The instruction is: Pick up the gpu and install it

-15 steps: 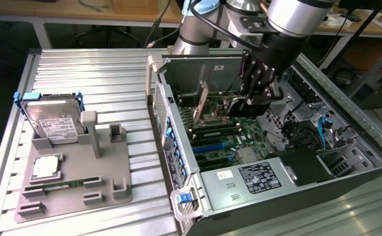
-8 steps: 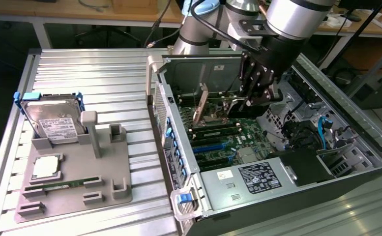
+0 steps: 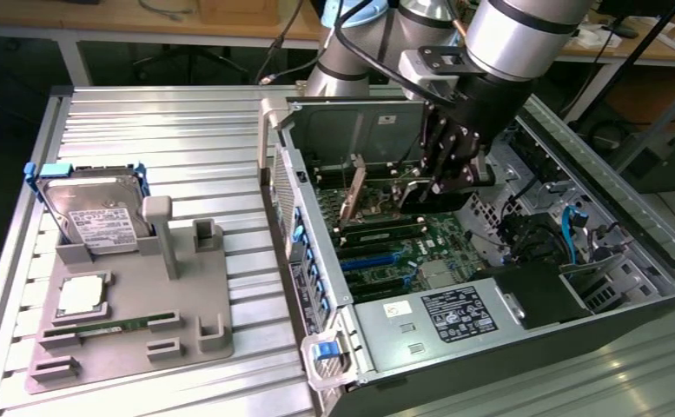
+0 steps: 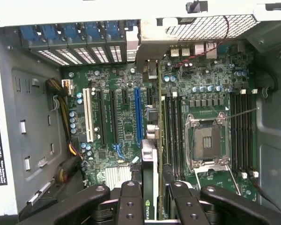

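My gripper is down inside the open computer case, over the motherboard. It is opening around the gpu, which I see edge-on between the two inner fingers in the wrist view. The card stands on edge and runs from the gripper toward the slotted rear wall, with its silver bracket at that wall. It lies just beside the long blue slot, on the side toward the CPU socket. In the exterior view the gpu shows as a dark slab under the gripper. Whether it is seated I cannot tell.
A grey fixture sits on the ribbed table at the exterior view's left, holding a hard drive with blue rails, a square chip and a green memory stick. A power supply and cables crowd the case's inside.
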You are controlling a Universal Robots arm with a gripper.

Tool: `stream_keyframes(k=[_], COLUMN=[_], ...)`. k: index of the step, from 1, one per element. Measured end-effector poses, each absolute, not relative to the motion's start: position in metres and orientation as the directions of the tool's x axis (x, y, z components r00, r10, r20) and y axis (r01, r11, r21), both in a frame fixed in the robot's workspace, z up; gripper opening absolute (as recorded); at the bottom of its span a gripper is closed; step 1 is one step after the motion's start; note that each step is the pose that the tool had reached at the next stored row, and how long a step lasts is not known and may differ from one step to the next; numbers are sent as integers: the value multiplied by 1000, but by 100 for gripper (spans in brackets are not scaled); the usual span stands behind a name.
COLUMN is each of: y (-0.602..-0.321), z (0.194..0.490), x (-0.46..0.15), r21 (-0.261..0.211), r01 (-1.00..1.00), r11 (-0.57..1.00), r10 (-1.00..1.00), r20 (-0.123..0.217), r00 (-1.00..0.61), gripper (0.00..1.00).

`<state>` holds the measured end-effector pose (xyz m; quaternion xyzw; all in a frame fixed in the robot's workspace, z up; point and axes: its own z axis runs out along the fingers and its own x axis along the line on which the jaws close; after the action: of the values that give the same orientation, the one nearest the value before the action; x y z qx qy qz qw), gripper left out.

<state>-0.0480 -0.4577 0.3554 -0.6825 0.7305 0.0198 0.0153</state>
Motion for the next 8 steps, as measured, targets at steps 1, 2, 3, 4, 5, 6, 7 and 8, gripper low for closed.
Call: stream_keyframes(k=[1, 2, 3, 4, 5, 6, 7, 8], y=[-458, -458, -458, -458, -458, -458, -458, -458], z=[355, 351, 349, 349, 349, 349, 349, 349], x=[-48, -48, -48, -48, -48, -48, -48, -48], r21=[8, 8, 8, 8, 8, 8, 8, 8], r01=[-998, -998, -998, -998, -998, -998, -998, -998], r11=[68, 68, 68, 68, 68, 68, 68, 68], r10=[-996, -996, -996, -996, -996, -996, -996, -996], r20=[-49, -49, -49, -49, -49, -49, -49, -49], r00=[-68, -68, -68, -68, -68, -68, -68, -68], gripper=[27, 27, 27, 27, 27, 27, 27, 27])
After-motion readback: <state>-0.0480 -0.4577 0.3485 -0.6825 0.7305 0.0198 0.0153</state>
